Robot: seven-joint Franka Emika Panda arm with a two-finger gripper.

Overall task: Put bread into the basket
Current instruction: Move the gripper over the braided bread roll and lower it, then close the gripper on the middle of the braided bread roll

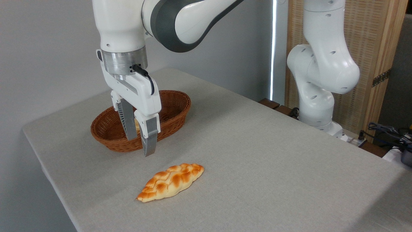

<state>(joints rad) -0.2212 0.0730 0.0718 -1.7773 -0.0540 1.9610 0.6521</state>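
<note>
The bread (171, 182) is seen lying on the table (273, 167), lower centre; the gripper (141, 146), released and empty, is held above the basket (173, 111).

Readable text: none in this view.
Arm casing: plain white and grey, no brand mark or number legible.
Basket, bread, tablecloth: no labels or signs.
Background panel and cables: no legible writing.
</note>
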